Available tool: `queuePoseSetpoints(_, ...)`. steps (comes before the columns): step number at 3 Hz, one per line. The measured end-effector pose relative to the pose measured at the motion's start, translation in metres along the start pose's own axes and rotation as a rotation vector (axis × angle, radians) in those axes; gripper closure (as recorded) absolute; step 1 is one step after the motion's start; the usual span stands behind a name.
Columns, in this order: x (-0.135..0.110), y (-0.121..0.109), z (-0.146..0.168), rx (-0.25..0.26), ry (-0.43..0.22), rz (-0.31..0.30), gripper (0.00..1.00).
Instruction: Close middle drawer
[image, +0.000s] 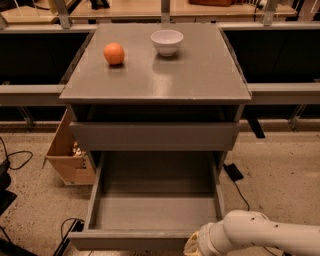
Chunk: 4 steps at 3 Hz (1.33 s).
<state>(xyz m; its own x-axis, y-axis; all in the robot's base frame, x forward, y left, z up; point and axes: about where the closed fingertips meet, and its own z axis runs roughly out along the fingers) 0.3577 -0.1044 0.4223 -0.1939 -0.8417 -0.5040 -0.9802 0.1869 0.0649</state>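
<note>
The middle drawer (150, 212) of the gray cabinet is pulled far out toward me; it is a shallow, empty gray box with a flat, handleless front panel (130, 240). Above it, the upper drawer front (152, 136) sits nearly flush. My white arm (265, 232) comes in from the bottom right. My gripper (194, 247) is at the lower frame edge, right by the right end of the open drawer's front panel, and is mostly cut off.
An orange (114, 53) and a white bowl (167, 41) stand on the cabinet top (200, 75). A cardboard box (67, 157) sits on the floor left of the cabinet. Cables (17, 160) lie at the left, and a black cable and plug (233, 172) at the right.
</note>
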Motion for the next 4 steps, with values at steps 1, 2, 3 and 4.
queuePoseSetpoints(1, -0.001, -0.011, 0.004, 0.005, -0.013, -0.018, 1.0)
queuePoseSetpoints(2, -0.001, -0.011, 0.004, 0.005, -0.013, -0.018, 1.0)
queuePoseSetpoints(3, -0.002, -0.035, 0.007, 0.015, -0.034, -0.038, 1.0)
queuePoseSetpoints(4, -0.001, -0.045, 0.01, 0.009, -0.045, -0.05, 1.0)
